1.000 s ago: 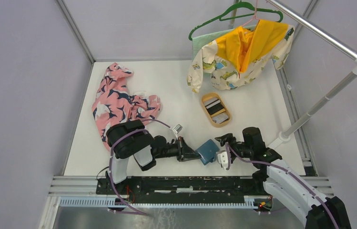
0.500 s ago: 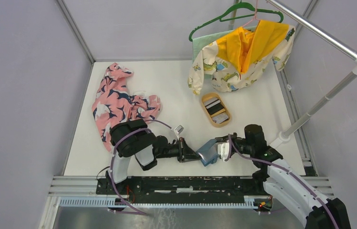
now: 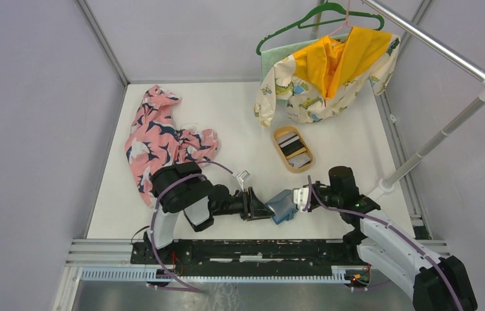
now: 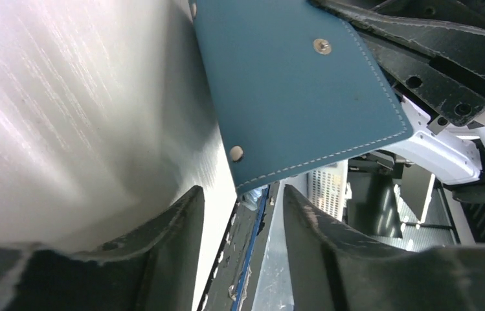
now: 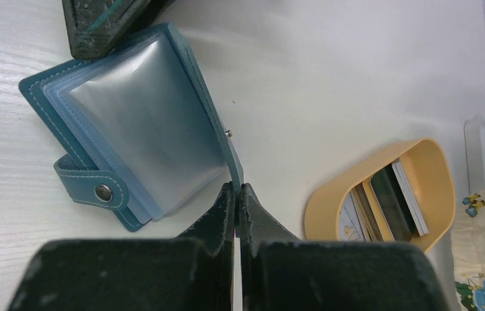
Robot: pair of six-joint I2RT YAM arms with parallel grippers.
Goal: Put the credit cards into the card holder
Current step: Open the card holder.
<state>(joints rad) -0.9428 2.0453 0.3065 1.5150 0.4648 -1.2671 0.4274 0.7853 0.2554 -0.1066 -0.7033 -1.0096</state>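
Teal card holder (image 3: 282, 206) lies on the white bench (image 3: 239, 116) close to the near edge, between my two arms; it is open, and the right wrist view shows its clear plastic sleeves (image 5: 142, 123) facing up, with the snap tab (image 5: 97, 188) folded round one side. My right end effector (image 3: 299, 196) is pinched tight on the thin edge of one cover, its two fingers pressed together on the teal leather (image 5: 234, 194). My left end effector (image 3: 260, 208) sits at the opposite side of the holder; from its wrist I see the jaws standing apart (image 4: 239, 210), gripping nothing, with the corner of the stitched outer cover (image 4: 298, 97) just beyond the gap; one dark fingertip (image 5: 97, 19) shows at the holder's far corner, though I cannot tell whether it touches.

Further out, a tan oval tray (image 3: 276, 137) rests on the bench, apart from the holder; the credit cards (image 3: 294, 150) are inside it, standing on edge (image 5: 388, 194), dark ones beside paler ones. To the left lies a crumpled pink patterned cloth (image 3: 158, 139); at the far end a dinosaur-print garment (image 3: 291, 91) with yellow lining hangs beside a green hanger (image 3: 304, 19).
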